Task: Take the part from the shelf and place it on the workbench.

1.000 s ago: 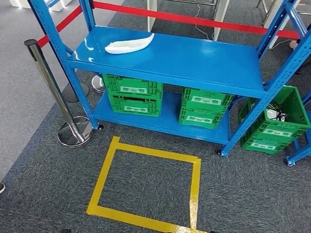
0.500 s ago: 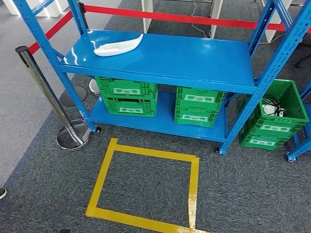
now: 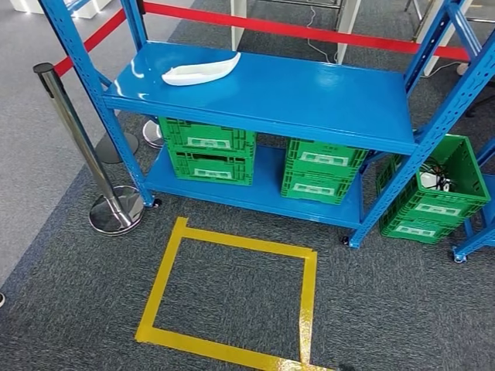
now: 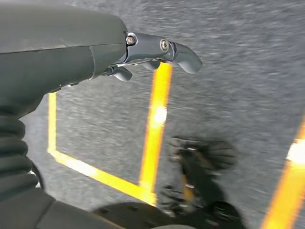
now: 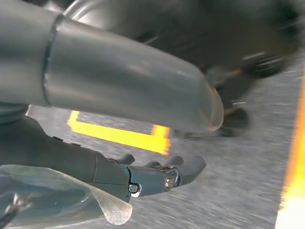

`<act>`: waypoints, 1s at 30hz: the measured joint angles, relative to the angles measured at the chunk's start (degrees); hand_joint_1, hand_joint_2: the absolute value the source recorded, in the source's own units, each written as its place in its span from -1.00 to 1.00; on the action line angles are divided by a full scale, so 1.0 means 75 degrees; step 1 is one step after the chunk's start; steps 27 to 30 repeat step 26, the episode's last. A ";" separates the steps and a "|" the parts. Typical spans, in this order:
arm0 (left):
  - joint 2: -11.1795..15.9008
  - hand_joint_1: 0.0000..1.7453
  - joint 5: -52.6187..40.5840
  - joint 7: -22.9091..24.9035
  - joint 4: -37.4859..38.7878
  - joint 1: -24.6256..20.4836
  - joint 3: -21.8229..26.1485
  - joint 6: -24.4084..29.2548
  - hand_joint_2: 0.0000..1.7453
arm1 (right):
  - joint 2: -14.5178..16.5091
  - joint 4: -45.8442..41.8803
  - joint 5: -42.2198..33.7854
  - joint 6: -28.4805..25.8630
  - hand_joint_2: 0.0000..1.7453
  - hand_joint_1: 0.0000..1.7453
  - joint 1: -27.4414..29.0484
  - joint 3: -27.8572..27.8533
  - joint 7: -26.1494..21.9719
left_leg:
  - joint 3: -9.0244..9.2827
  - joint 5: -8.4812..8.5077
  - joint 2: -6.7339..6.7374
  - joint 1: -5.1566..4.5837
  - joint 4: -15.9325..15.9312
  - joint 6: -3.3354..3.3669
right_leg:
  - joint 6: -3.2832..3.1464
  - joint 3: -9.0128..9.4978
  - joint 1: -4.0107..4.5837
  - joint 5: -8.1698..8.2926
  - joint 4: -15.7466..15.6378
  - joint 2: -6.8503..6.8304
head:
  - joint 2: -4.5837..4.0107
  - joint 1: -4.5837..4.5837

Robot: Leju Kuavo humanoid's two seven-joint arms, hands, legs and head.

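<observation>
The part, a long white curved moulding, lies on the top board of the blue shelf, near its far left corner. My left hand hangs over grey carpet and yellow tape lines, its fingers stretched out with nothing in them. My right hand also hangs above the carpet, its fingers extended and empty. Both hands are far below the part.
Green crates sit on the shelf's lower board, and another green crate stands at the right. A chrome stanchion with a red belt stands to the left. A yellow tape square marks the carpet before the shelf.
The whole head view swung a little to one side and back, so the camera moved. The part has not moved on the shelf.
</observation>
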 joint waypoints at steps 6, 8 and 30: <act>0.0068 -1.00 0.0677 0.0112 -0.0715 -0.0396 -0.0631 -0.0072 -1.00 | -0.0142 0.0430 -0.0608 0.0016 1.00 -1.00 0.0638 0.0633 -0.0086 | 0.0033 -0.0065 -0.0001 -0.0028 0.0055 -0.0166 | -0.0053 0.1093 -0.0034 0.0985 -0.2122 -0.0016 | 0.0000 -0.0015; 0.0104 -1.00 0.0946 0.0167 -0.0797 -0.0403 -0.0864 -0.0095 -1.00 | -0.0178 0.0455 -0.0844 0.0018 1.00 -1.00 0.0731 0.0881 -0.0128 | 0.0034 -0.0061 0.0004 -0.0030 0.0052 -0.0246 | -0.0145 0.1111 -0.0018 0.0988 -0.2142 0.0001 | 0.0000 -0.0032; 0.0192 -1.00 0.1962 0.0401 0.0313 0.1008 -0.1776 -0.0176 -1.00 | -0.0387 -0.1070 -0.1735 0.0068 -1.00 -1.00 -0.0338 0.1818 -0.0298 | 0.0097 -0.0142 -0.0103 0.0139 0.0090 -0.0480 | -0.0272 0.1058 0.0017 0.0887 -0.2102 -0.0033 | 0.0000 -0.0038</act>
